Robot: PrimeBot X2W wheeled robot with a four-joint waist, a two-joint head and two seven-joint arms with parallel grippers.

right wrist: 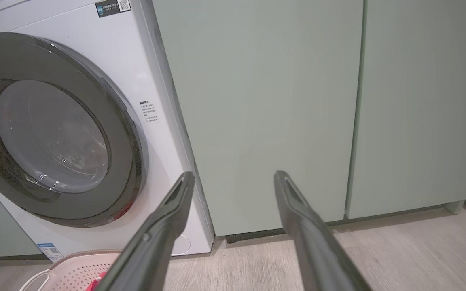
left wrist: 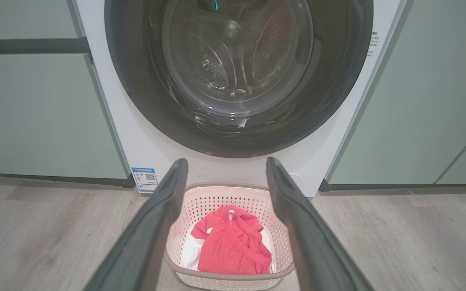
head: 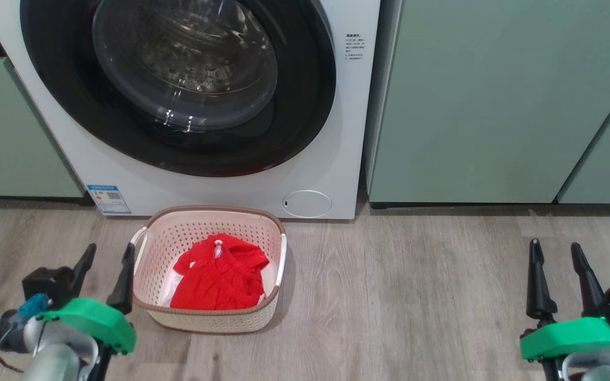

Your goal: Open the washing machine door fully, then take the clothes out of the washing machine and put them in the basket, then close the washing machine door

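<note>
Both grippers sit closest to the head camera, low in its frame. The left gripper (head: 110, 247) is near the left handle of the basket (head: 209, 320), and the right gripper (head: 555, 243) is well apart from it over the wood-look floor (head: 416, 296). Each has its two dark fingers spread wide and holds nothing. From the left wrist, the left gripper (left wrist: 225, 161) frames the basket (left wrist: 233, 279); from the right wrist, the right gripper (right wrist: 234, 173) points at the pale green cabinets (right wrist: 281, 101).

A blue sticker (head: 109, 198) at the lower left corner of the washing machine (head: 339, 159) carries a QR code and print too small to read. A block of printed text (head: 355, 47) right of the washing machine door (head: 305, 106) is just as illegible. So is a dark label (right wrist: 113, 6) with a QR code near the machine's top.

The clothes (head: 220, 280), bright red over white with a small white tag at the neck, lie inside the basket. It stands on the floor just in front of the machine, below the door. The door lies closed against the front, with the steel drum visible through its window.
</note>
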